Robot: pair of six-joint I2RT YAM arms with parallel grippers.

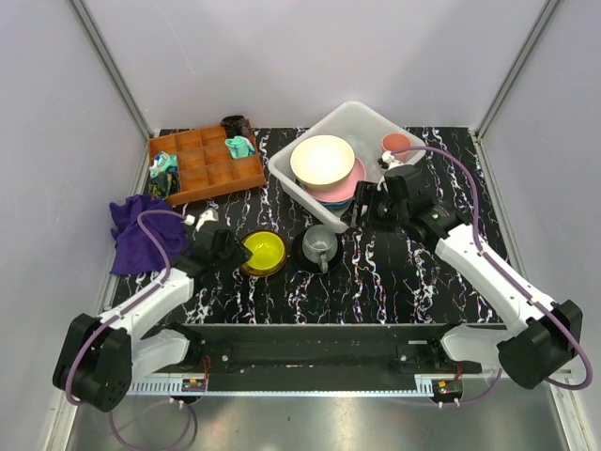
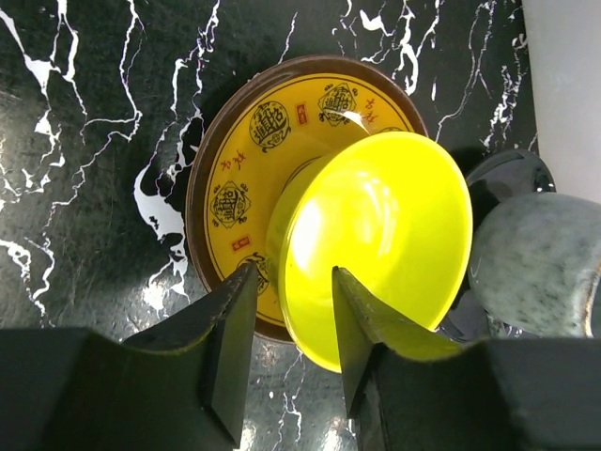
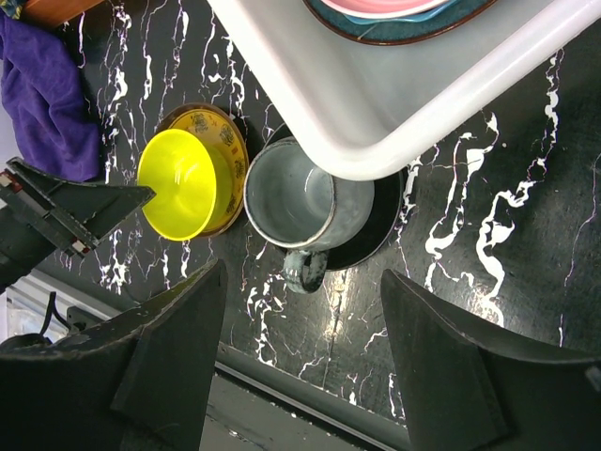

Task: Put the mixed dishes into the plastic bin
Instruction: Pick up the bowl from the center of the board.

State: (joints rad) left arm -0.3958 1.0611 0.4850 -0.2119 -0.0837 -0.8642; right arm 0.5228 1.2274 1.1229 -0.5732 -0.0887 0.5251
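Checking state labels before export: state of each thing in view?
plastic bin: holds cream bowl, stacked plates, pink cup
cream bowl: upright on the plates
yellow bowl: upright on patterned saucer, outside the bin
grey mug: upright on black saucer, outside the bin
purple cloth: crumpled
wooden tray: compartments partly filled
left gripper: open, astride yellow bowl's rim
right gripper: open, empty

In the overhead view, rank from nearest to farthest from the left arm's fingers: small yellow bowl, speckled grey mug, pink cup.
1. Small yellow bowl, rim between the fingers of the left gripper.
2. Speckled grey mug, centre, on the black saucer.
3. Pink cup, far right corner of the white plastic bin.
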